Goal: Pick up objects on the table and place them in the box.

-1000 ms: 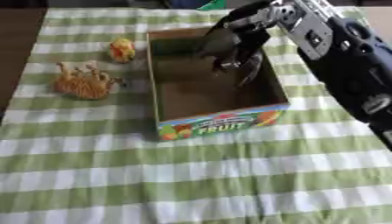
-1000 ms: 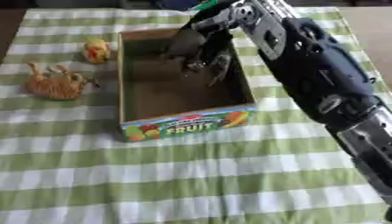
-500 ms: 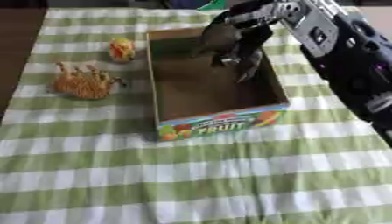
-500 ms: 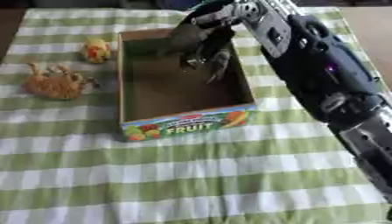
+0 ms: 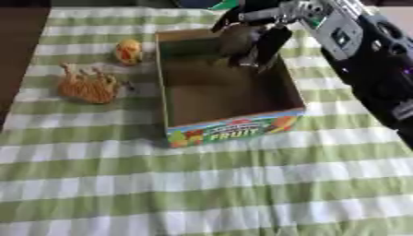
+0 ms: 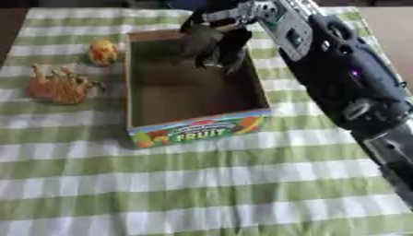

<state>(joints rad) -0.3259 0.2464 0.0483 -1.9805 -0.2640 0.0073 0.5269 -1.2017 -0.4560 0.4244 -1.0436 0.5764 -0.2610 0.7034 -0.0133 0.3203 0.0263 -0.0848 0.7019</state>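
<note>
The cardboard box (image 5: pixel 230 131) with "FRUIT" on its front stands in the middle of the green checked cloth. My right hand (image 5: pixel 251 40) hangs over the box's far end, fingers (image 5: pixel 266 48) pointing down and relaxed. A dull brownish rounded shape (image 5: pixel 236 39) shows at the palm; I cannot make out what it is. The part of the box floor that shows is bare. An orange toy animal (image 5: pixel 87 86) lies left of the box. A small yellow-orange thing (image 5: pixel 127 50) sits beyond it, near the box's far left corner. My left hand shows in neither view.
My right arm (image 6: pixel 339 78) runs along the box's right side to the lower right. The table's dark edge (image 5: pixel 16 55) lies at the far left. Checked cloth stretches from the box to the near edge.
My right hand has moved up and toward the box's far wall, out of the box's middle. The box and the two things at the left have stayed put.
</note>
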